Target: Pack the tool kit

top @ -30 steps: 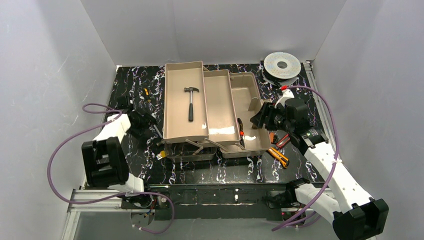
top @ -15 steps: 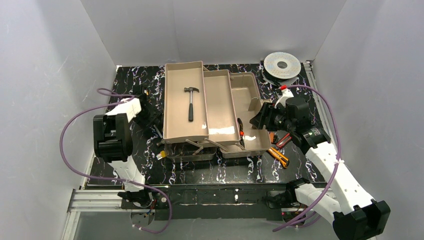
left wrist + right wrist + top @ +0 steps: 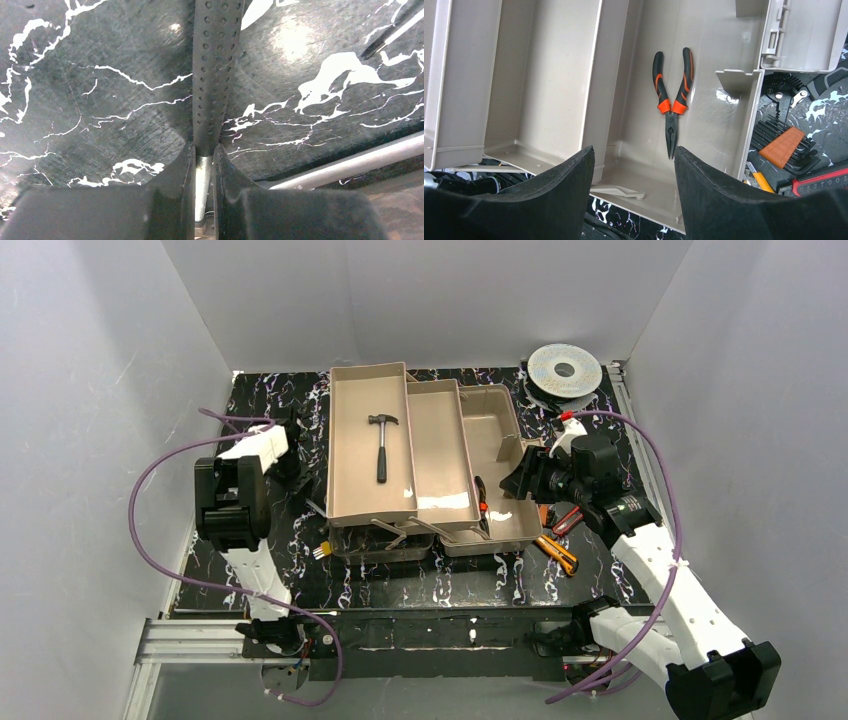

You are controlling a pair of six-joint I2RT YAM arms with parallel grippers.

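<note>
The tan toolbox stands open mid-table with its trays spread out. A hammer lies in the left tray. Orange-handled pliers lie in the bottom compartment, the same pliers seen from above. My right gripper hovers open over that compartment, its place in the top view at the box's right side. My left gripper is shut on the silver shaft of another hammer with a dark dimpled handle, low over the mat left of the box. A yellow knife lies right of the box.
A round silver spool sits at the back right. A red-and-black tool and an orange piece lie beside the box's right wall. A small yellow-bristled brush lies by the box's front left corner. White walls close in on three sides.
My left arm lowered its gripper a little, left of the box, and its jaws closed on the hammer there. The right arm has not moved.
</note>
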